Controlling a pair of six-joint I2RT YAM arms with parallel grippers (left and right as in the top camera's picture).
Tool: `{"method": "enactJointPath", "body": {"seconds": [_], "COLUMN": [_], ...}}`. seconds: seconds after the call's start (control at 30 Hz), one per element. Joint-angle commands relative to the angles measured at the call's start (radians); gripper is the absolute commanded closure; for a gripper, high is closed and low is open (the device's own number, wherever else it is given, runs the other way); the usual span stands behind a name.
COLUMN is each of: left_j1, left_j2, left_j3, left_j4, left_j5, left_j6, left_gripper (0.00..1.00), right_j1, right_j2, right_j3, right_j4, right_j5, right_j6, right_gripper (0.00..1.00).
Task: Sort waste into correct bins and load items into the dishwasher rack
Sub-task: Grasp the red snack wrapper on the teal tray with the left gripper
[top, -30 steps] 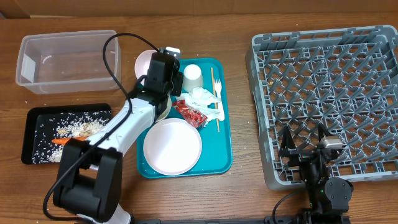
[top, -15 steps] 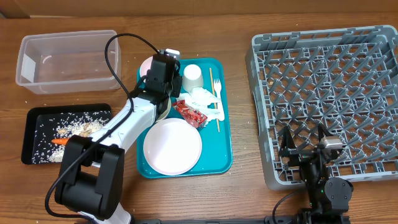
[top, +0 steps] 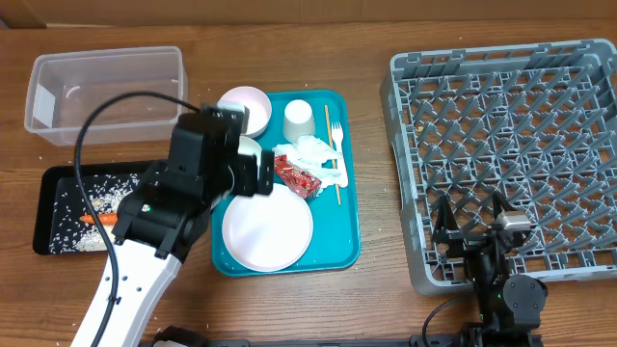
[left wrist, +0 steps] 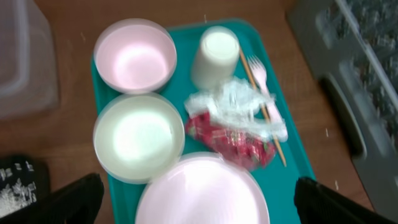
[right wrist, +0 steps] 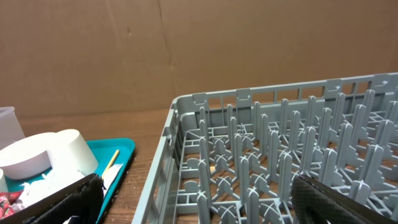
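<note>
Plainly, the left hand (left wrist: 198,186) hangs over the teal tray (top: 349,246) with its fingers spread wide and nothing between them. It looks down at a slant on the dishes, likely lined up to choose its next piece. The right hand (top: 470,220) waits by the near edge of the dishwasher rack (top: 401,145), fingers apart and empty, probably posted there to take dishes. On the tray the large plate (top: 267,226) fills the near end. Two bowls (left wrist: 138,135) sit along the left rim, their edges touching or nearly so, which leaves little room for a finger between them. The cup (top: 298,118) stands at the far end, and the crumpled napkins (top: 313,152) lie against the red wrapper (top: 297,175), with a plastic fork (top: 337,140) beside. The carrot (top: 99,219) and rice scraps (top: 120,196) lie in the black tray (top: 43,183), near the clear tub (top: 39,106). The rack holds no dishes, so every peg is free, and the open counter (top: 371,289) between tray and rack leaves a path across.
</note>
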Motion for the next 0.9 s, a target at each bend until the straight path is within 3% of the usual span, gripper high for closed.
{"method": "enactJointPath", "body": {"seconds": [0.0, 0.17, 0.27, 0.43, 0.57, 0.67, 0.87], "left_j1": [-0.007, -0.007, -0.008, -0.022, -0.053, -0.106, -0.256], "left_j2": [0.007, 0.062, 0.100, 0.224, 0.300, 0.331, 0.350], "left_j3": [-0.001, -0.001, -0.001, -0.001, -0.001, -0.001, -0.001], "left_j4": [-0.122, -0.227, -0.192, -0.158, -0.083, -0.026, 0.002], "left_j5": [0.107, 0.288, 0.421, 0.412, 0.411, 0.325, -0.011], "left_j6": [-0.022, -0.099, -0.125, -0.443, -0.536, -0.606, -0.834], "left_gripper": [0.00, 0.00, 0.00, 0.00, 0.00, 0.00, 0.00], "right_j1": [-0.002, -0.002, -0.002, -0.002, -0.002, -0.002, -0.002], "right_j2": [-0.007, -0.007, -0.007, -0.007, -0.007, -0.007, -0.007], "right_j3": [-0.010, -0.010, -0.010, -0.010, -0.010, -0.010, -0.010], "right_j4": [0.004, 0.004, 0.004, 0.004, 0.004, 0.004, 0.004], "right_j5": [0.006, 0.006, 0.006, 0.006, 0.006, 0.006, 0.006], "right_j6": [0.003, 0.003, 0.003, 0.003, 0.003, 0.003, 0.003], "right_gripper": [0.00, 0.00, 0.00, 0.00, 0.00, 0.00, 0.00]}}
